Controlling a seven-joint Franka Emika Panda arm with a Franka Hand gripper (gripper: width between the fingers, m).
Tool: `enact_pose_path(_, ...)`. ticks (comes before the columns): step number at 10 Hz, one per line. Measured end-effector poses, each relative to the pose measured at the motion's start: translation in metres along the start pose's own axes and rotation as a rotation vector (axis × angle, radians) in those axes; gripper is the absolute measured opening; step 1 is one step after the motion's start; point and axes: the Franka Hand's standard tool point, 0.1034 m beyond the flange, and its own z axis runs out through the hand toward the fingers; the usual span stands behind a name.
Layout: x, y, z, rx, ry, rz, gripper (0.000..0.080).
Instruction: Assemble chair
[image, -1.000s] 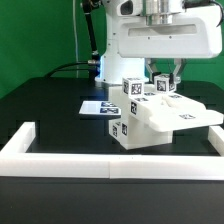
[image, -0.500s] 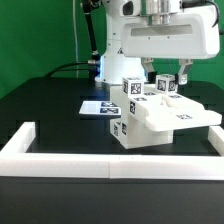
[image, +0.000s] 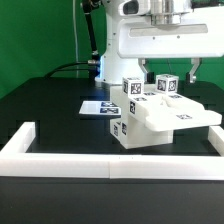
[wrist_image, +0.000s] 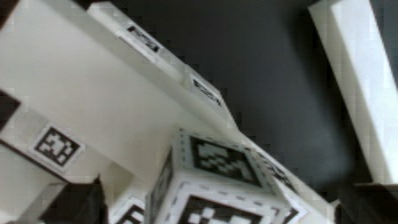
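Observation:
The chair (image: 152, 118) is a white blocky assembly with black-and-white tags, standing at the middle of the black table. Two tagged square posts stick up from it, one (image: 132, 88) on the exterior view's left and one (image: 167, 86) further right. My gripper (image: 170, 72) hangs over the right post with its dark fingers (image: 191, 69) spread apart on either side, not touching it. In the wrist view this tagged post (wrist_image: 222, 165) fills the space between the open fingers (wrist_image: 368, 195), with the chair's flat slab (wrist_image: 107, 90) beside it.
The marker board (image: 98, 107) lies flat on the table behind the chair on the exterior view's left. A long white rail (image: 110, 156) borders the workspace at the front and sides; it also shows in the wrist view (wrist_image: 356, 60). The robot's base (image: 150, 45) stands behind.
The fingers, which were close around the right post, have spread apart and let it go. The post stays upright on the chair.

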Motion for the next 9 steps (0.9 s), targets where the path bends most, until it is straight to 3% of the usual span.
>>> enact_pose_path(9, 0.0024, 0.0046, 0.0002, -0.012, 0.000, -0.611, 0.0649)
